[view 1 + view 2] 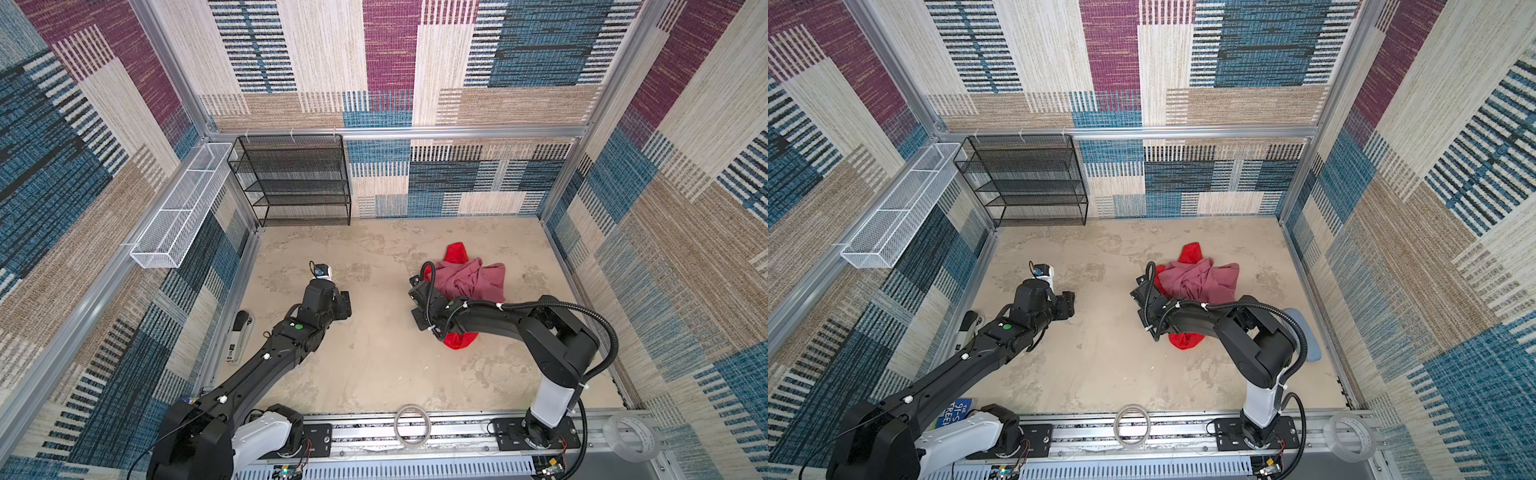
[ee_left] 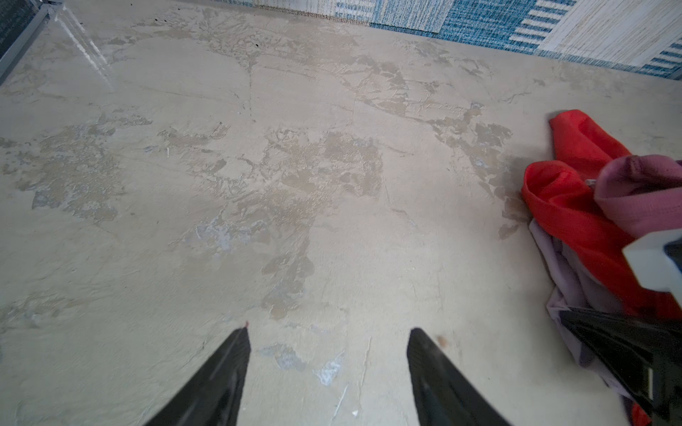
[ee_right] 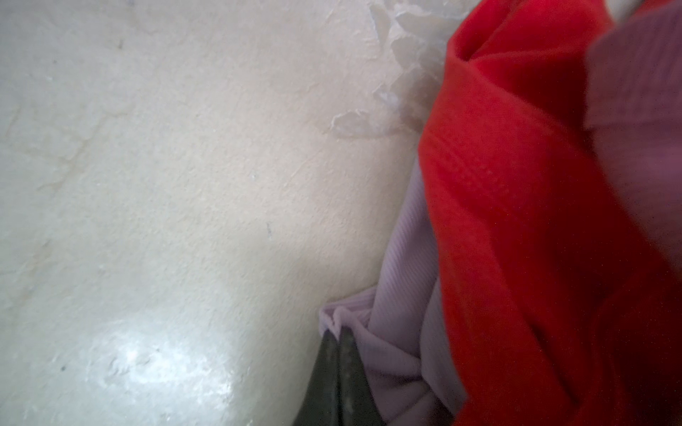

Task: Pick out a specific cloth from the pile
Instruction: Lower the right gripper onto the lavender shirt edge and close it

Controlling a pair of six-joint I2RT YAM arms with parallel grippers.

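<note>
Pinching a gathered edge of the cloth [image 3: 402, 258], the right end effector [image 3: 337, 333] is clamped on the pale fabric. The cloth lies low in the pile [image 1: 469, 282], under the red cloth [image 3: 516, 221], touching the counter [image 3: 184, 184]. The left end effector [image 2: 328, 335] hovers near the pile, jaws apart.

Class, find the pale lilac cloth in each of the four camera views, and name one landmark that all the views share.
Top view: not visible; the right arm covers it, beside the red cloth.
Top view: likewise hidden under that arm; red cloth shows.
Left wrist: pale lilac cloth peeks out beneath the red cloth.
Right wrist: its edge is pinched in the shut right claw, beside the red cloth.
Shared landmark: the red cloth.
</note>
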